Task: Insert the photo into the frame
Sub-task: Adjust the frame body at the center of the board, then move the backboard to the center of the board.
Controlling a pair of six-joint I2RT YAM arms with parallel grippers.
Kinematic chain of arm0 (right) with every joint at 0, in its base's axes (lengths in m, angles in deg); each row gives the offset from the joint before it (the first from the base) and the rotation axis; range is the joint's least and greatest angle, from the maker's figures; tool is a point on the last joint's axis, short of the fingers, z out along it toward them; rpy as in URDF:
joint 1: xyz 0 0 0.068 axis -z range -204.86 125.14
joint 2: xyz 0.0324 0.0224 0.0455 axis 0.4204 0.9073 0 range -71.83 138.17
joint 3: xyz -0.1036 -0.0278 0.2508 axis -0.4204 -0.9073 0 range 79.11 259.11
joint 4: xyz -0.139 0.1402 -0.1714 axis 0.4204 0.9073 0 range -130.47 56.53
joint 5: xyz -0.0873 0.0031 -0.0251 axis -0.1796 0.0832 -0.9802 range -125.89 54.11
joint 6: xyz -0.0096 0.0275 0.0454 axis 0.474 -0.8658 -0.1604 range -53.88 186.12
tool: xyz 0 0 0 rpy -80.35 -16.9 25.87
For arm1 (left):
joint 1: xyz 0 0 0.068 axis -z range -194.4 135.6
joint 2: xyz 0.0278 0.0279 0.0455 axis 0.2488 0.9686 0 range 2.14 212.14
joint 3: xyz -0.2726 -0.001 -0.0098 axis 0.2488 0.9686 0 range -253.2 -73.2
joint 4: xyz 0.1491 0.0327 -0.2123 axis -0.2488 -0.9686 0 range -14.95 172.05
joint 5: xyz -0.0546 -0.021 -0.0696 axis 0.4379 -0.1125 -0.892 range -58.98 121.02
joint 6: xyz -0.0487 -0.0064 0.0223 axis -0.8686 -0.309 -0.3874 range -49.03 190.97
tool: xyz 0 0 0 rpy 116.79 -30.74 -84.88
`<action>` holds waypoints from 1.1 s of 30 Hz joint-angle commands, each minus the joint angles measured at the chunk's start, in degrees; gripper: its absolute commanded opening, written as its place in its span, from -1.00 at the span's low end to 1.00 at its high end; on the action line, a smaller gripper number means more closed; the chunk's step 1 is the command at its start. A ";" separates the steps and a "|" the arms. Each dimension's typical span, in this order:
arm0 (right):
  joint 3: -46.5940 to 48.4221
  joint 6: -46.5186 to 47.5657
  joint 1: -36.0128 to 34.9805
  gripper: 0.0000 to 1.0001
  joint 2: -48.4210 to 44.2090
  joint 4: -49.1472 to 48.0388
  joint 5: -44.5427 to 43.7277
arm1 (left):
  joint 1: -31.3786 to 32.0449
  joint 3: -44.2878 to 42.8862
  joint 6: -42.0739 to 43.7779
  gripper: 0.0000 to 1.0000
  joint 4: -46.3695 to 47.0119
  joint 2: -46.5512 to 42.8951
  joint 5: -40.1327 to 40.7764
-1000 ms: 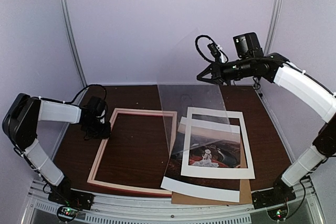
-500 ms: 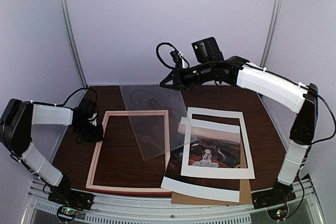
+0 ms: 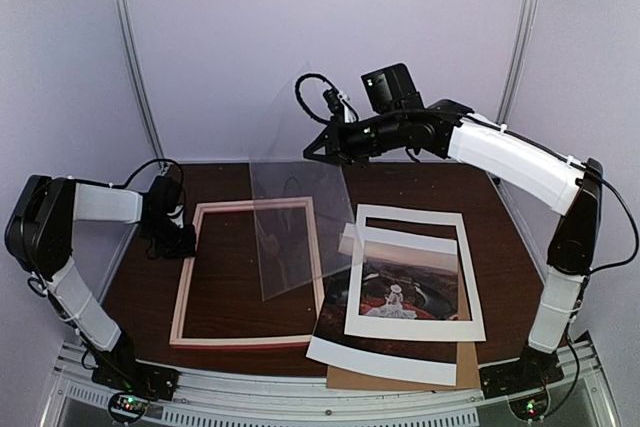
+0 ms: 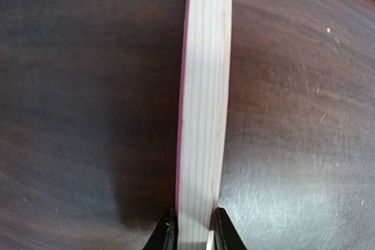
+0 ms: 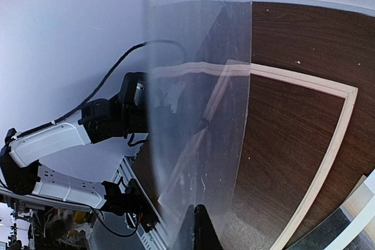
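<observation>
Findings: the photo [image 3: 400, 287] lies flat on the right half of the table [image 3: 500, 217], under a white mat [image 3: 468, 267] and over a brown board [image 3: 400, 380], just beside the frame [image 3: 190, 275]. It appears light, limp and easily creased. Its near white margin, showing clear of the mat, looks the safest hold.

The left gripper [image 4: 194, 233] is clamped on the frame's left rail. The right gripper [image 3: 315, 152] is closed on the top edge of a clear sheet [image 3: 295, 232], which hangs tilted over the frame opening and crowds that approach. Free room remains at far right.
</observation>
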 commanded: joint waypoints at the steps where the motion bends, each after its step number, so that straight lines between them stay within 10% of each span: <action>1: -1.66 2.37 1.63 -1.00 -4.31 2.44 -2.26 | -0.58 -4.34 1.96 -1.00 -0.02 2.42 0.23; 5: -5.03 4.08 3.32 -1.00 -8.17 4.74 -3.95 | -0.58 -7.72 3.63 -0.81 -2.80 4.10 4.33; 13: -12.96 8.60 10.25 -1.00 -18.73 11.49 -8.36 | 1.47 -3.86 4.50 0.57 -0.74 -8.95 8.54; 23: -22.21 12.55 27.56 -1.00 -29.88 16.07 -6.36 | 28.91 -5.10 14.79 0.66 1.87 -15.15 6.11; 33: -26.64 13.32 40.78 -1.00 -32.28 16.42 -1.83 | 55.67 -14.69 27.28 0.70 2.12 1.01 -1.86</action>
